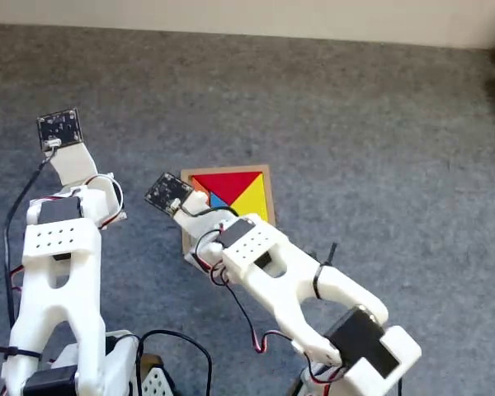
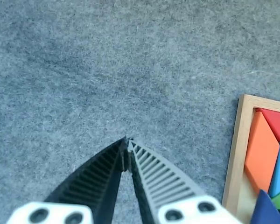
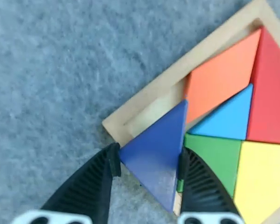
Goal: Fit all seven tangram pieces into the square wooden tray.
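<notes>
Right gripper (image 3: 148, 162) is clamping the dark blue triangle (image 3: 156, 140) right over the last open corner of the wooden tray (image 3: 177, 73).
Its jaws are squeezing two edges of the piece, and the piece is lying skewed, one tip poking toward the orange piece (image 3: 221, 77) while its outer part is overhanging the rim. Bare wood is showing between rim and orange. To my eye the trick is to twist the triangle until its long edge is running along the orange and green piece (image 3: 210, 154), slide it inward, then lower it flat before letting go. Left gripper (image 2: 127, 144) is sitting closed and empty over the grey carpet (image 2: 107, 60), beside the tray.
</notes>
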Available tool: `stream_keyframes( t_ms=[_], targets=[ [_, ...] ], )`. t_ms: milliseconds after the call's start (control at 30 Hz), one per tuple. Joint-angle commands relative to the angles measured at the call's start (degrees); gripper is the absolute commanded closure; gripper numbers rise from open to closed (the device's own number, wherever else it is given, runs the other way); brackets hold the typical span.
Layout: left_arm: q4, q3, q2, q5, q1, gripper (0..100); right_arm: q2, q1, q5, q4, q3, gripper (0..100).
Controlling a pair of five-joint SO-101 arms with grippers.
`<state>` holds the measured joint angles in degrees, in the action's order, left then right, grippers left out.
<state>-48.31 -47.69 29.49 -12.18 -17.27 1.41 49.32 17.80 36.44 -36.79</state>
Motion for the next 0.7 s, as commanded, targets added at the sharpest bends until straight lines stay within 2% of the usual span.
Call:
stream_keyframes(
  t_ms=[0, 133, 333, 500, 667],
  targets=[
    [0.9, 2.9, 2.0, -0.5, -0.6, 99, -0.4, -0.9, 0.8, -1.2, 4.3, 90.6],
    [0.9, 2.9, 2.0, -0.5, -0.6, 99, -0.3, -0.8, 0.8, -1.1, 4.4, 87.8],
    [0.9, 2.9, 2.0, -0.5, -0.6, 99, -0.3, -0.7, 0.8, -1.1, 4.3, 70.6],
    [0.9, 2.9, 2.0, -0.5, -0.6, 99, 0.2, -0.7, 0.8, -1.1, 4.4, 69.9],
    [0.9, 2.9, 2.0, -0.5, -0.6, 99, 7.7, -0.7, 0.8, -1.1, 4.1, 69.9]
  ],
)
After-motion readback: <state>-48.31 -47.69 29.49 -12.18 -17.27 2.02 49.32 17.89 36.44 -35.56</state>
